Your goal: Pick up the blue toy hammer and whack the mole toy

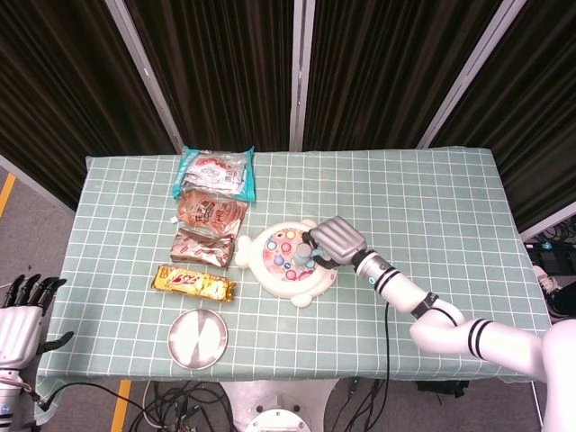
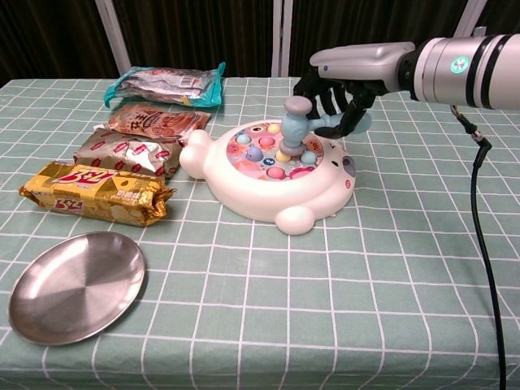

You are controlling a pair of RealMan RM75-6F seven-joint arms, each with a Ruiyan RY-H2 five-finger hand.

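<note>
The white mole toy (image 2: 276, 183) (image 1: 286, 270) lies mid-table, its top studded with several coloured pegs. My right hand (image 2: 345, 85) (image 1: 335, 238) hovers over the toy's far right side and grips the blue toy hammer (image 2: 294, 126) by its handle. The hammer's head (image 1: 307, 250) points down and sits on or just above the pegs on the toy's right half. My left hand (image 1: 22, 319) hangs off the table's near left corner, fingers apart and holding nothing; it does not show in the chest view.
Several snack packets lie left of the toy: a teal one (image 2: 166, 84), a brown one (image 2: 154, 122), a silver-brown one (image 2: 130, 153) and a gold one (image 2: 93, 193). A steel plate (image 2: 73, 286) sits at the near left. A black cable (image 2: 487, 244) hangs from my right arm.
</note>
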